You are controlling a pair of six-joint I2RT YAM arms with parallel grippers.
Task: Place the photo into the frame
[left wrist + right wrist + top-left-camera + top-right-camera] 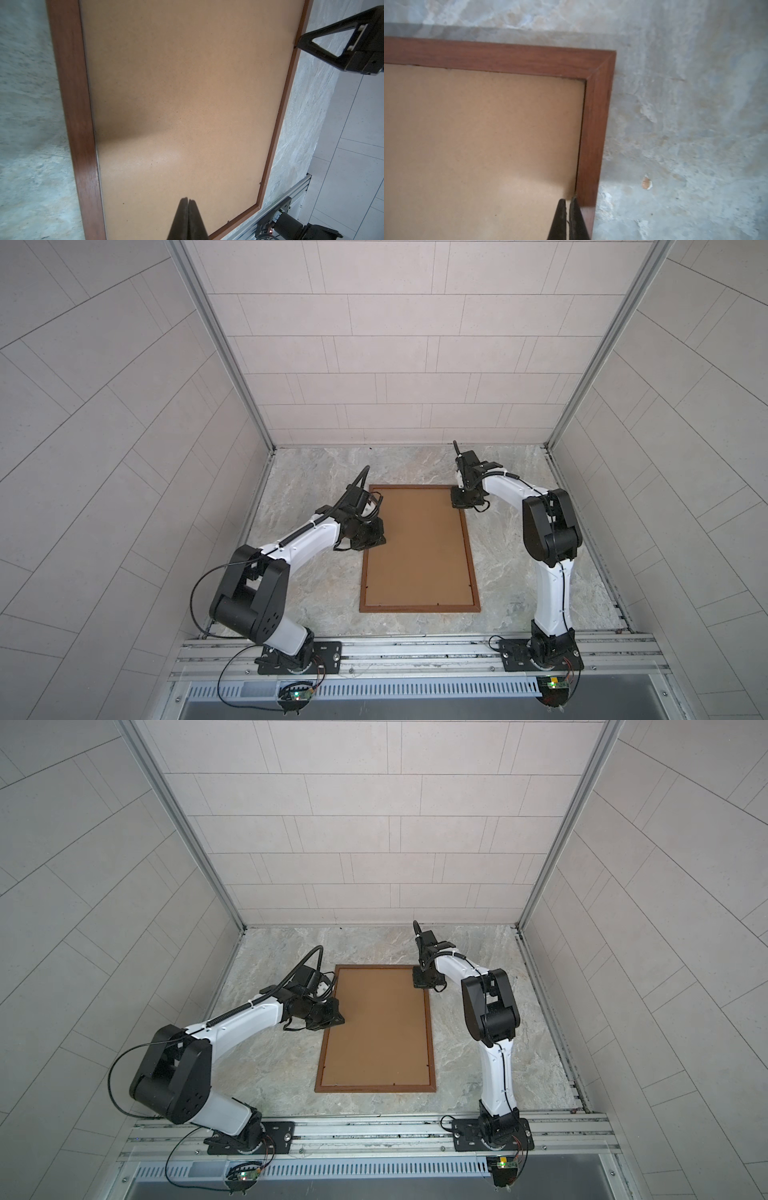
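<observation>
**A:** Both top views?
**B:** A thin dark-brown wooden frame lies flat on the marbled table. A plain matte brown board fills it.
**A:** Left wrist?
**B:** The left gripper has its jaws pressed together, over the board inside the frame.
**A:** Right wrist?
**B:** The right gripper is closed to a slit, at the board's edge near a mitred frame corner.

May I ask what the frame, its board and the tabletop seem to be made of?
Frame: likely wood or wood-look veneer, reddish-brown, satin; grain streaks show. Board: probably matte hardboard; even tan with fine specks. Tabletop: marble-look stone or laminate; grey veining.
</observation>
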